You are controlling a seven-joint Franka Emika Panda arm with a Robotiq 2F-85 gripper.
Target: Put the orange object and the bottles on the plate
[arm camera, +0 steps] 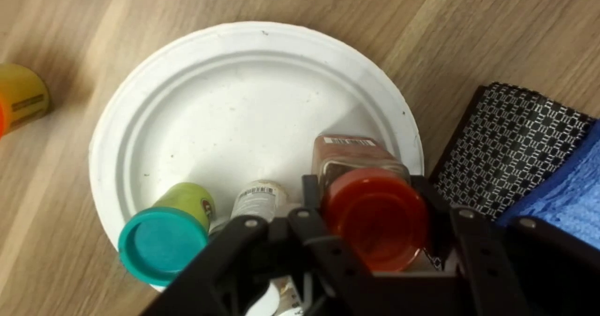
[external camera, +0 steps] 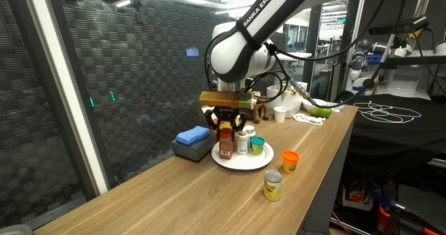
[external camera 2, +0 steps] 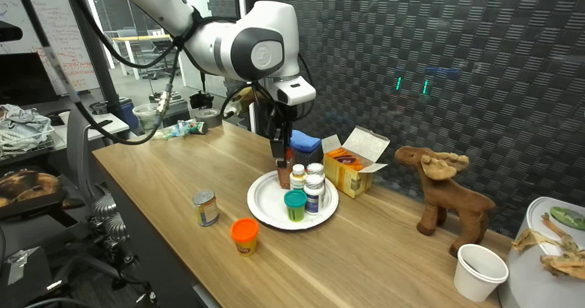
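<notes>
The arm (external camera: 228,53) reaches across the bench (external camera: 195,200) from above, wrist bent, so that the gripper (external camera: 226,136) points straight down over the plate (external camera: 251,163), near the part of the rim closest to the patterned black box (external camera: 195,152) with a blue cloth (external camera: 192,135) on it. Its jaws are clamped on the red-capped bottle (arm camera: 377,217), which is upright; whether its base bears on the plate is hard to tell. The orange-lidded tub (external camera 2: 244,237) is on the bench, between the plate and the long edge away from the grey foam wall (external camera 2: 480,56), and the can (external camera: 273,186) stands near it by that same edge. The white bottles (external camera 2: 313,198) and the teal-lidded tub (external camera 2: 295,204) stand on the plate. In an exterior view the letters (external camera: 260,7) "RANKA EMIKA" can be read on the arm. The orange-lidded tub's red logo looks like Play-Doh; the red-capped bottle and a white bottle carry barcodes, and the can's print is too small to read. Three white caps (external camera 2: 314,181) can be counted in an exterior view, while in the wrist view the gripper covers much of that group. Crumpled plastic (external camera 2: 179,129) by the bench's short edge shows in an exterior view alone.
</notes>
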